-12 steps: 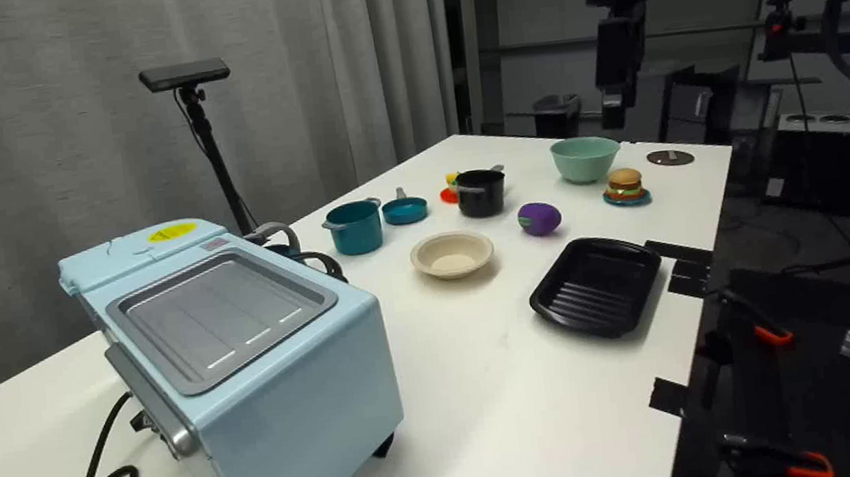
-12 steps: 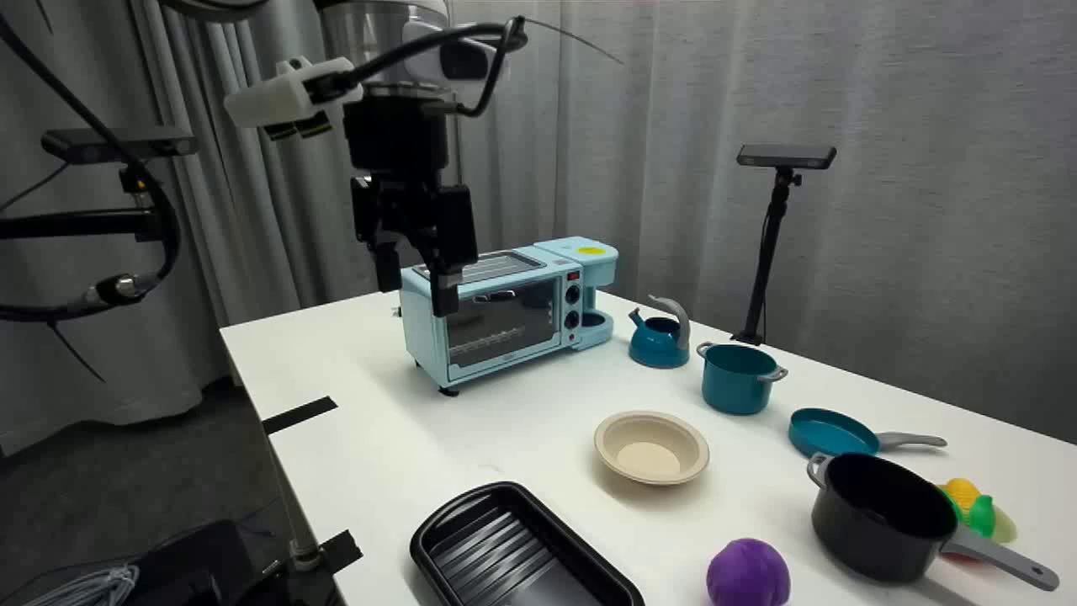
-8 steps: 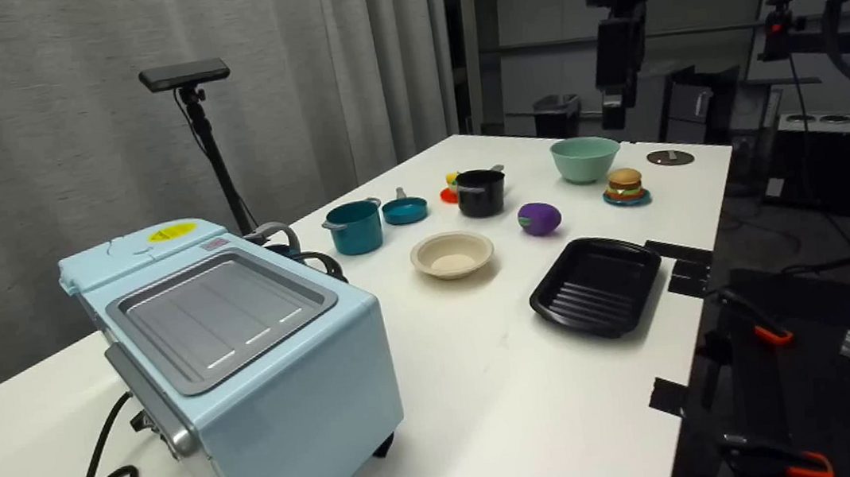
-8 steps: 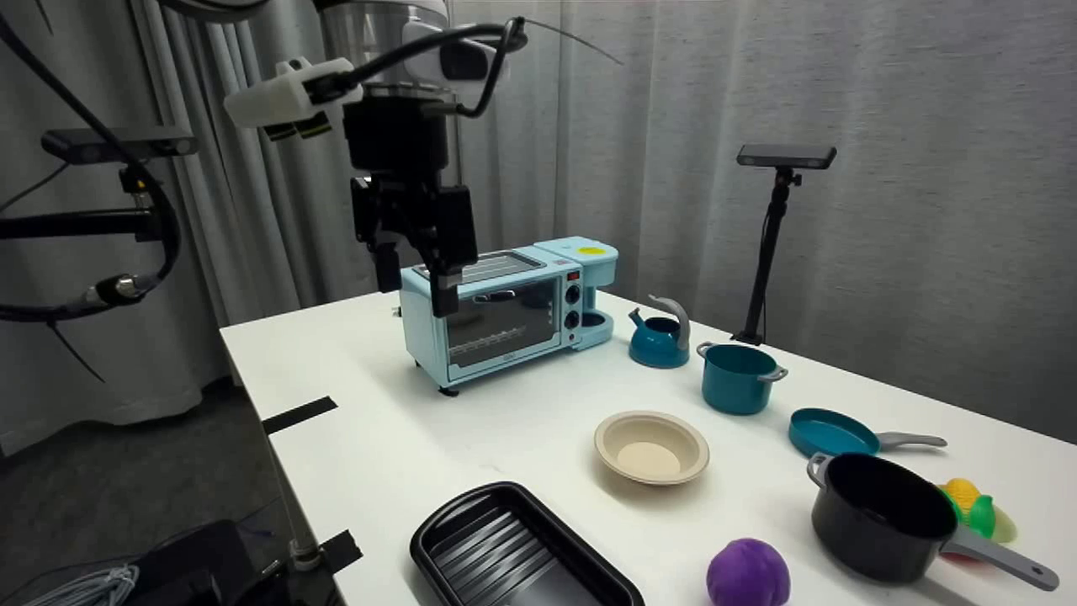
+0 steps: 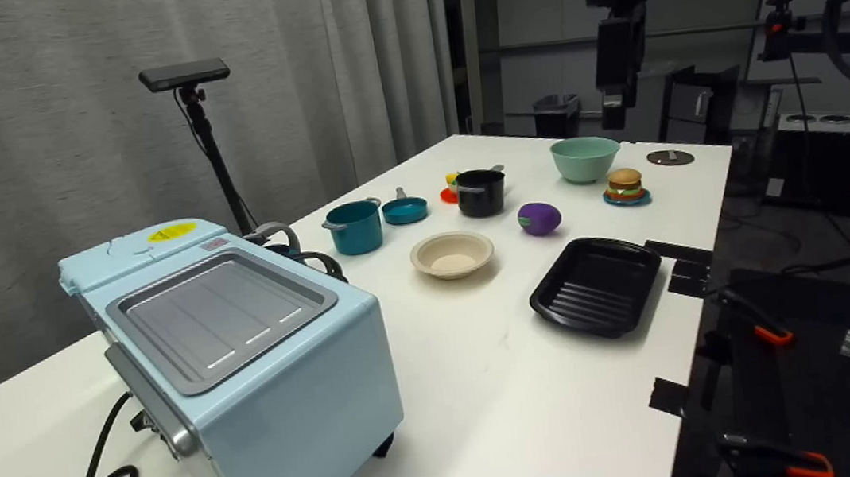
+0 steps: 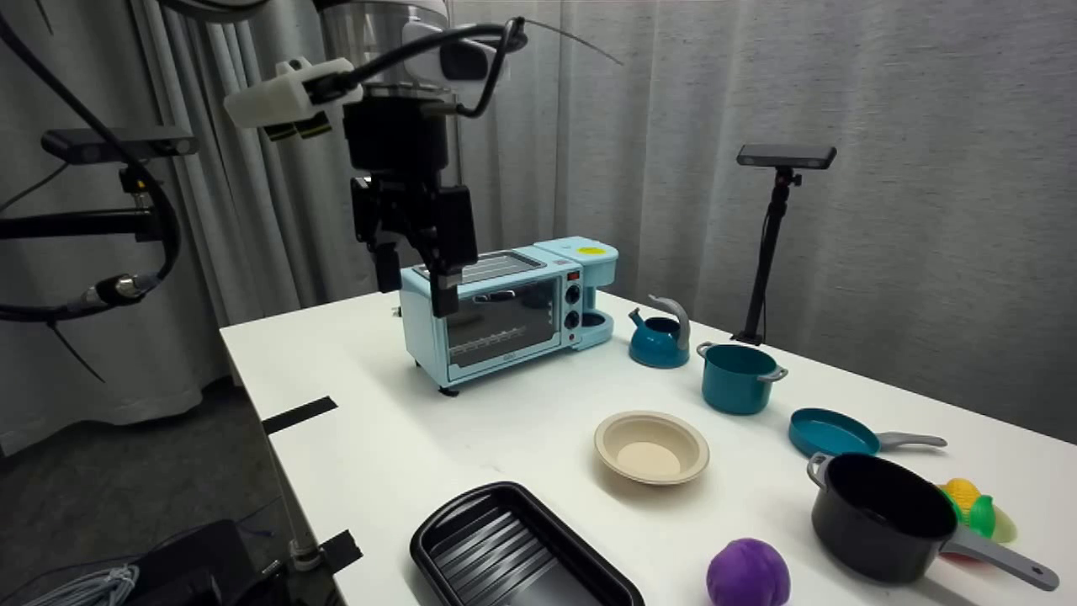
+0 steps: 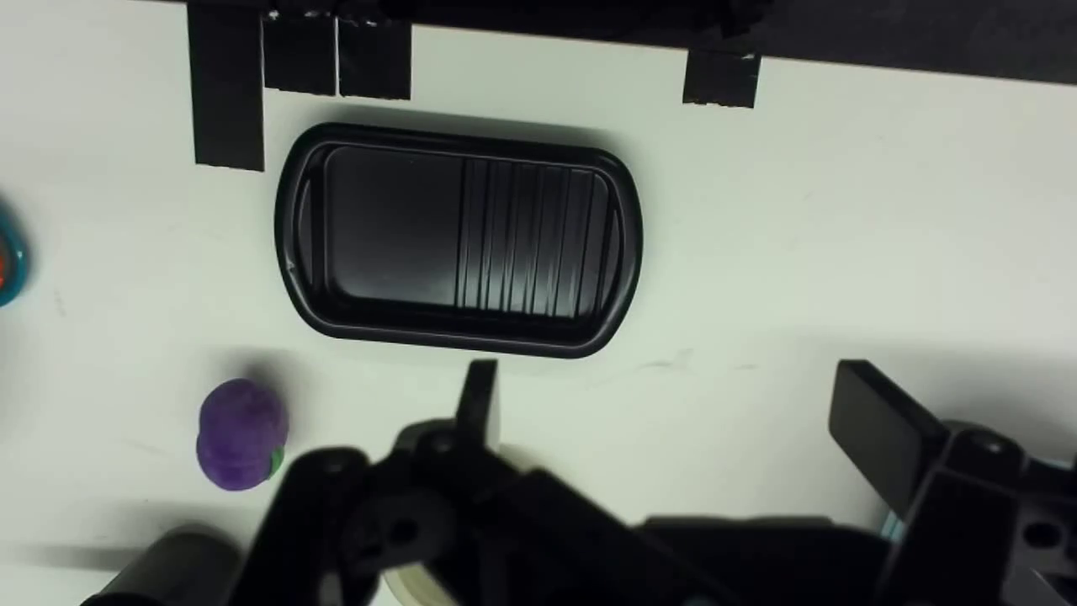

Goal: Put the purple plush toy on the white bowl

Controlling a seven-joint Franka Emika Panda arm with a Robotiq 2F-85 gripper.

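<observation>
The purple plush toy is a small dark purple lump with a green patch. It lies on the white table in both exterior views (image 5: 540,219) (image 6: 748,574) and at the lower left of the wrist view (image 7: 241,433). The white bowl, shallow and cream, stands near it with nothing in it in both exterior views (image 5: 452,254) (image 6: 652,450). In the wrist view the white bowl (image 7: 418,587) is mostly hidden behind a finger. My gripper (image 6: 416,282) is high above the table, away from both. Its fingers are wide apart with nothing between them in the wrist view (image 7: 665,396).
A black tray (image 5: 598,287) lies near the table edge beside the toy. A black pot (image 6: 883,518), teal pot (image 6: 738,380), teal pan (image 6: 833,432) and kettle (image 6: 659,343) stand around. A light blue toaster oven (image 5: 301,413), green bowl (image 5: 586,160) and toy burger (image 5: 625,185) are also there.
</observation>
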